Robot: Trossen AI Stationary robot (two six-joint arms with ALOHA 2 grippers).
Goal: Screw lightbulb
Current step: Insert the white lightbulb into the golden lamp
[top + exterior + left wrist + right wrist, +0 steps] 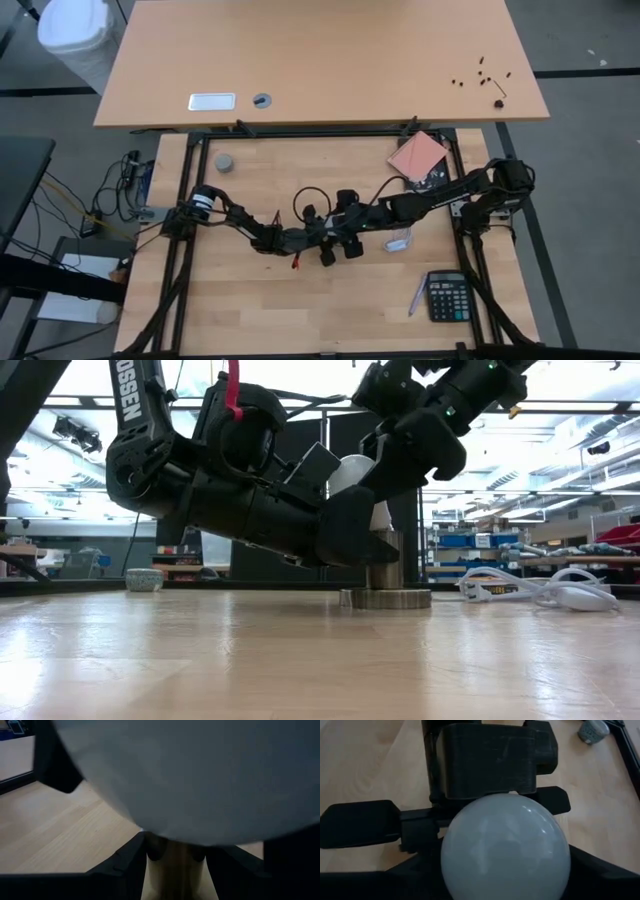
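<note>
The lightbulb [505, 847] stands upright on the metal socket [385, 588], its base hidden behind the left gripper [345, 535], which clamps the socket stem. The right gripper [506, 870] straddles the bulb's head; its grip cannot be told. Open tabletop [300, 660] surrounds both.

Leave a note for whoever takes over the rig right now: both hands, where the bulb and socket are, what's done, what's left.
Left hand: at the socket's neck below the bulb; whether it is gripping is unclear.
Right hand: fingers either side of the lightbulb head, grip not confirmed.
Lightbulb: upright over the metal socket at mid-table.
Done: bulb brought to the socket.
Left: whether the thread is seated is hidden; turn it home, then release both hands.
</note>
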